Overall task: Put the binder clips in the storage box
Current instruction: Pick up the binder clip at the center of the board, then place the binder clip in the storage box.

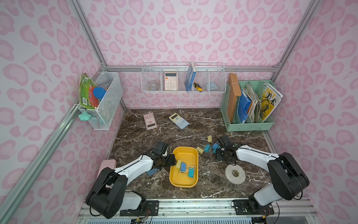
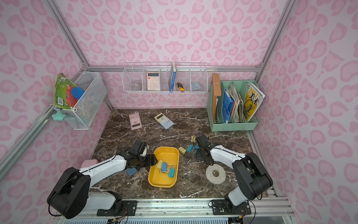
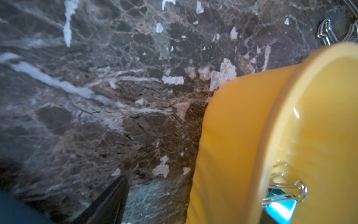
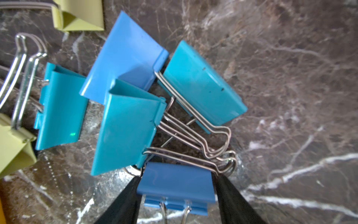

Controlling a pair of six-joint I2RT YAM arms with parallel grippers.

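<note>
The yellow storage box [image 1: 184, 182] sits mid-table and holds a pale yellow [image 1: 179, 163], a blue [image 1: 183, 166] and a teal binder clip [image 1: 191, 173]. My left gripper [image 1: 173, 160] hangs open at the box's left rim. In the left wrist view only one finger [image 3: 110, 201] shows, beside the box wall [image 3: 242, 135]. To the right of the box lie loose clips: two pale yellow [image 1: 209, 138], a teal one [image 1: 207, 147] and a blue-teal cluster [image 4: 131, 124]. My right gripper [image 4: 176, 179] is shut on a blue clip [image 4: 174, 186] at the edge of that cluster.
A white tape roll [image 1: 235, 174] lies near the right arm. A blue-grey pad [image 1: 152, 171] sits under the left arm, a pink case [image 1: 107, 164] to the left of it. Two calculators [image 1: 150, 121] [image 1: 178, 120] lie at the back, the mint file organizer [image 1: 249, 124] back right.
</note>
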